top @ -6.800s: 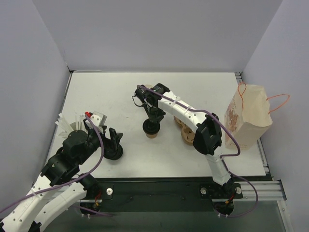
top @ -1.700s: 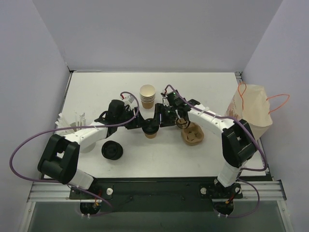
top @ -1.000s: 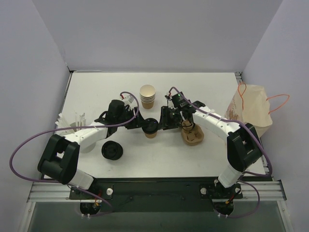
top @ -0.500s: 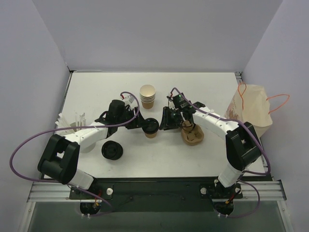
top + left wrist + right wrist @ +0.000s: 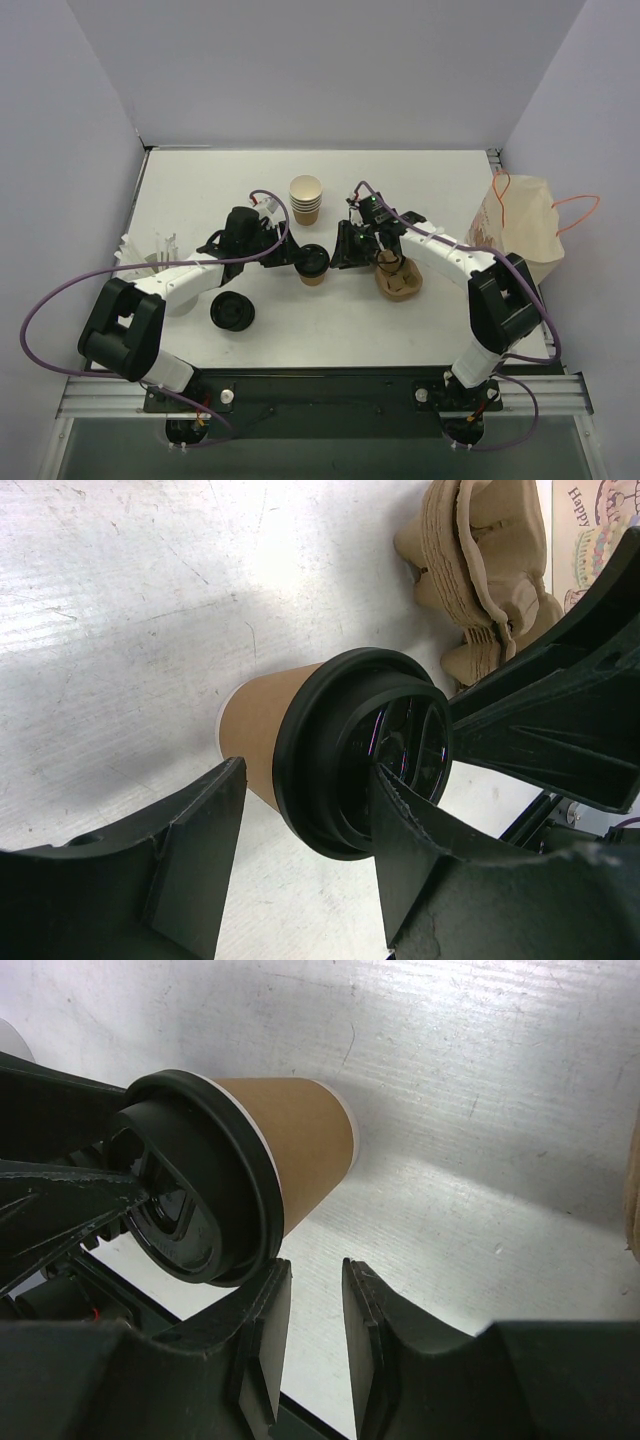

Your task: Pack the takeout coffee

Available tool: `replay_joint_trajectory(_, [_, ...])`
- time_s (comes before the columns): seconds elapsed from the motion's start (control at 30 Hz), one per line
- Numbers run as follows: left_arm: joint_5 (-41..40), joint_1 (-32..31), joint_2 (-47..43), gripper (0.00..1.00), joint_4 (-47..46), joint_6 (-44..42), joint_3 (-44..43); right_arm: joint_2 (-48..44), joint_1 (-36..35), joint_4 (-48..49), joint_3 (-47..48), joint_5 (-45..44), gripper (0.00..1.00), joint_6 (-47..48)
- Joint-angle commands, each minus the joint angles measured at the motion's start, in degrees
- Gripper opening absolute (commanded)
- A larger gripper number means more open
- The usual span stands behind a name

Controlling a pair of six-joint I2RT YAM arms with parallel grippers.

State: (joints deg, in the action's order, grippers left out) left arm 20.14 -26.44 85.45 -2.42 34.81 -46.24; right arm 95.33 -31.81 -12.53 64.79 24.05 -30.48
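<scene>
The takeout coffee cup [image 5: 314, 268], tan kraft paper with a black lid [image 5: 313, 259] on top, stands upright mid-table. In the left wrist view the cup [image 5: 252, 725] and its lid [image 5: 335, 750] sit between my left gripper's [image 5: 308, 780] open jaws. One finger lies against the lid's top and the other stands clear of the rim. My left gripper [image 5: 292, 258] is at the cup's left. My right gripper [image 5: 338, 255] is just right of it, jaws a narrow gap apart and empty [image 5: 315, 1270], one finger beside the lid rim [image 5: 245, 1200].
A stack of nested tan cups [image 5: 306, 198] stands behind the cup. The brown pulp carrier [image 5: 398, 278] lies to its right, under the right arm. A paper bag [image 5: 515, 240] stands at the right edge. Spare black lids [image 5: 232, 312] lie front left.
My right gripper has drawn back to the right, off the lid it was touching. My left gripper has come in around the lid. The cup has not moved.
</scene>
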Motion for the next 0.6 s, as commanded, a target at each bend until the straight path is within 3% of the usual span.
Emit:
replay_joint_trajectory(0.0, [-4.4, 0.0, 1.2, 0.61, 2.3, -1.8, 0.4, -3.1, 0.4, -0.7, 0.5, 0.4, 0.28, -0.7])
replay_joint_trajectory(0.57, [-4.4, 0.0, 1.4, 0.61, 2.3, -1.9, 0.1, -1.9, 0.4, -0.7, 2.2, 2.5, 0.28, -1.0])
